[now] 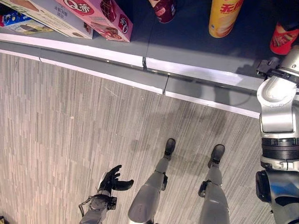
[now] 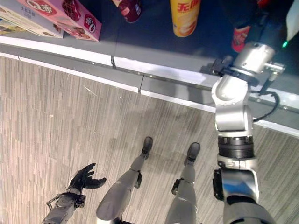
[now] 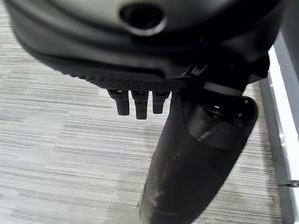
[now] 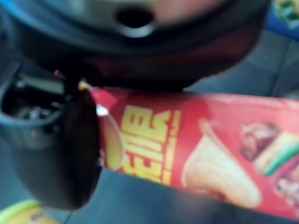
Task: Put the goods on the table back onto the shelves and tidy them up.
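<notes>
Holding a red can (image 4: 196, 149) of crisps in my right hand (image 4: 60, 154), I have the thumb curled round one side of it and the palm pressed against its side, as the right wrist view shows. From the head views the right arm reaches up onto the dark shelf (image 1: 187, 42), and the red can (image 1: 282, 39) stands just past the wrist, at the far right of the row.

I judge the step in hand to be setting this can in its place on the shelf. The next move calls for seeing it upright and settled on the board, then loosening the thumb and drawing the hand straight back without tipping it or knocking the neighbour.

Outward from the hand along the shelf I count one yellow can (image 1: 224, 16) next to it, one dark red tub (image 1: 163, 9) beyond that, then one pink box (image 1: 98, 16), one pale box (image 1: 37, 14) further off, and one blue packet (image 1: 14, 19) at the far end. That makes two tall cans, one tub, two boxes, one packet.

My left hand (image 1: 112, 179) hangs low over the wooden floor (image 1: 70, 130), well apart from the shelf, fingers relaxed and spread, holding nothing.
</notes>
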Available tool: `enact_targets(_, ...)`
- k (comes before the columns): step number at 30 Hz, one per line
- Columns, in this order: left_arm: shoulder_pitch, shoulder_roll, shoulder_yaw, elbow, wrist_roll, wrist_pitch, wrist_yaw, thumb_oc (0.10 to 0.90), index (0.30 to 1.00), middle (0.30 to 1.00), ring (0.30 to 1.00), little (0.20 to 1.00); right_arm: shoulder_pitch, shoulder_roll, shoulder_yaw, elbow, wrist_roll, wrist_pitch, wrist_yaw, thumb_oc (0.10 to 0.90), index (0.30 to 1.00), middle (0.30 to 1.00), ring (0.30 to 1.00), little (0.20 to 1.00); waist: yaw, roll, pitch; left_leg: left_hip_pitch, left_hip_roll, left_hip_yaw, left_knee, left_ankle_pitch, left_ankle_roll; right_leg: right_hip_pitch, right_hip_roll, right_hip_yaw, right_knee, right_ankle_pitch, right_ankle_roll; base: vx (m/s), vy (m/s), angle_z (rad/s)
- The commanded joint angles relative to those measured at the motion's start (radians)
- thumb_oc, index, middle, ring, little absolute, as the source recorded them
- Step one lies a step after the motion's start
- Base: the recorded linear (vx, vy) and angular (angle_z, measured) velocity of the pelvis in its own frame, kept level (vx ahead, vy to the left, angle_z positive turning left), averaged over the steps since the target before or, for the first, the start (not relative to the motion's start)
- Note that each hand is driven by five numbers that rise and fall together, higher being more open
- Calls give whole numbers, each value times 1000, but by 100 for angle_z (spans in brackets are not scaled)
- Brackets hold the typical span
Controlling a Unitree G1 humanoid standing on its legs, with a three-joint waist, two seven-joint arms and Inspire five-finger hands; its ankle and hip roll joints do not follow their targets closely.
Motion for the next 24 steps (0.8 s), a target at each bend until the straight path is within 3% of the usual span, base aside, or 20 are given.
enact_targets(1,56,91,-62,-24,-30,-16,42,800,900,900,900,900,-129,-89,13,-179,-82,-60,-69,400,300,300,300,300,3,48,-28,-34,-15,-31,1,-12,6,-82,-51,66,215,-115,47,0,0,0)
enact_targets(17,53,87,-106,-65,-17,-26,67,800,900,900,900,900,-172,-98,-43,-183,-84,-25,-202,400,300,300,300,300,4,63,-25,-70,-37,-33,1,-12,7,-103,-67,67,183,-92,59,-1,3,0)
enact_targets(24,53,78,-116,-84,-24,-22,83,800,900,900,900,900,-156,-53,-49,-250,-102,-22,-221,400,300,300,300,300,2,60,-19,-86,-38,-29,1,-13,11,-120,-65,79,176,-88,60,-2,9,-2)
